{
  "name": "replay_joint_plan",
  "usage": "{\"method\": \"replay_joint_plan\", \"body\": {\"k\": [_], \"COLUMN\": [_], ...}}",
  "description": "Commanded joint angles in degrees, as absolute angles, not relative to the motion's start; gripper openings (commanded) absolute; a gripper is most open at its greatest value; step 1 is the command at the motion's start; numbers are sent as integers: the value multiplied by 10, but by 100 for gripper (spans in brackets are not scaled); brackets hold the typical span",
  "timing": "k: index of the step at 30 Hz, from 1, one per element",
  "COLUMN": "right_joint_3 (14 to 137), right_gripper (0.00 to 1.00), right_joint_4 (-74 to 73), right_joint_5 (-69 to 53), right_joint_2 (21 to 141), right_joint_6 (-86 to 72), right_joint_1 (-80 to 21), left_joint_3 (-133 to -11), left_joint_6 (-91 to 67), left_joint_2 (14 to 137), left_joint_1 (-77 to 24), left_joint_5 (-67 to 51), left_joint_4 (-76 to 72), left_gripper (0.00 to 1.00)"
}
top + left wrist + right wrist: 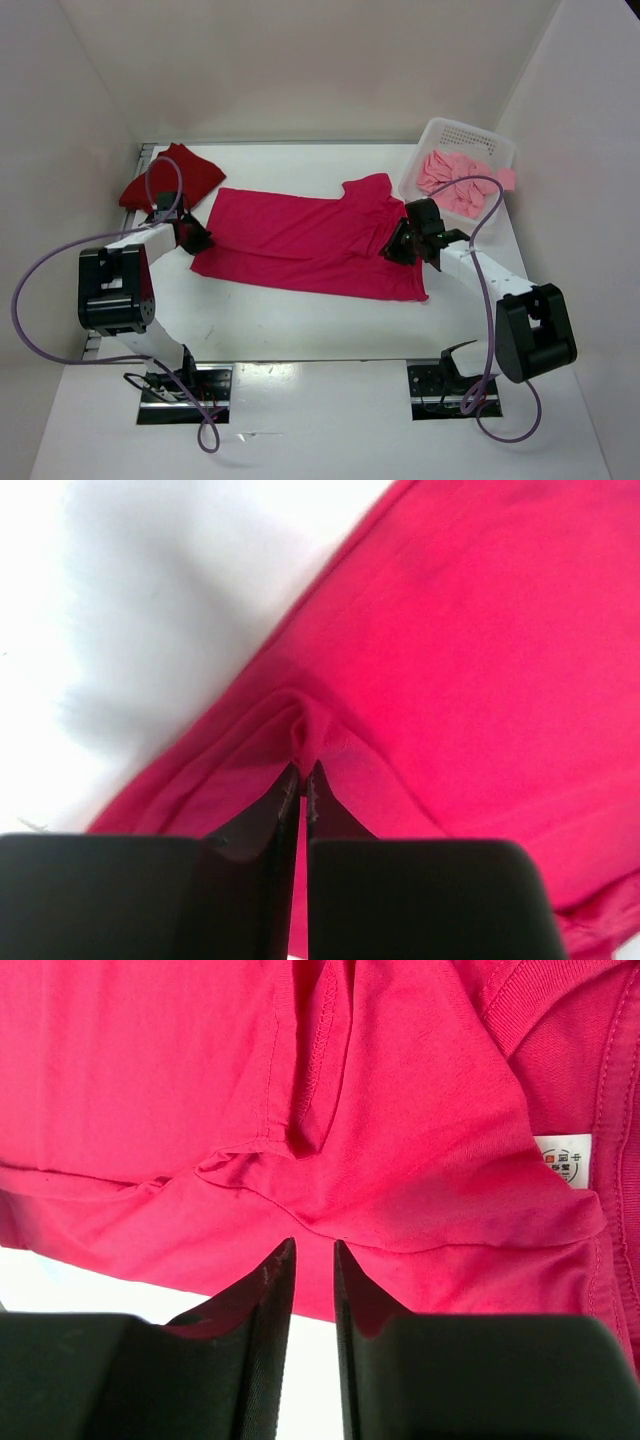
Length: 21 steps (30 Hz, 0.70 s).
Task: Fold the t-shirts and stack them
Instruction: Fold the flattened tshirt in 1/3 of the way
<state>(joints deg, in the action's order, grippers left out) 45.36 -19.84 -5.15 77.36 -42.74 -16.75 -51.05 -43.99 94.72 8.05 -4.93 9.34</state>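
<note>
Crimson-pink t-shirt (310, 245) lies spread flat approx mid tabletop (300, 325), long axis running L-R, collar end twd the right/far side, hem end twd the left. It looks already folded lengthwise, w/ a second layer edge showing along the near side. Right wrist view: sleeve seam and hem lie folded over the body, and a white label (566, 1160) shows inside the neck at the right.

Left gripper (195, 237) sits at the shirt's left end. In the wrist view its fingertips (290, 780) are pressed all but together, w/ a small pucker of crimson cloth pinched up right at the tips, i.e. clamped on the shirt's edge. Bare white tabletop shows beyond that edge.

Right gripper (405, 245) is at the shirt's right end, near the collar/sleeve area. Its jaws stand a little apart w/ a narrow gap; a fold edge of the cloth lies just at the tips, but nothing is visibly pinched between them.

Dark red t-shirt (172, 178) lies as a folded bundle at the far-left corner, just beside the left arm and apart from the crimson one.

Salmon pink t-shirt (458, 182) sits crumpled inside the white perforated basket (470, 135) at the far-right corner, a bit of cloth hanging over the right rim.
</note>
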Motion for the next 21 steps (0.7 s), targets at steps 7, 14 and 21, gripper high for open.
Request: {"method": "replay_joint_plan", "body": {"k": [7,14,21], "right_joint_3": [471,532,565], "right_gripper": [32,35,42], "right_joint_4": [-168,-142,-122], "right_joint_5": [-59,-65,-56], "right_joint_2": [840,930,976], "right_joint_6": [-422,-422,-433], "right_joint_1": [-192,-203,-208], "left_joint_3": [-569,-581,-572], "left_joint_6": [-474,-511,-507], "left_joint_2": [949,982,965], "left_joint_1": [82,93,105], "left_joint_5": [-73,-87,-71], "left_joint_4": [68,52,54], "left_gripper": [5,23,76]}}
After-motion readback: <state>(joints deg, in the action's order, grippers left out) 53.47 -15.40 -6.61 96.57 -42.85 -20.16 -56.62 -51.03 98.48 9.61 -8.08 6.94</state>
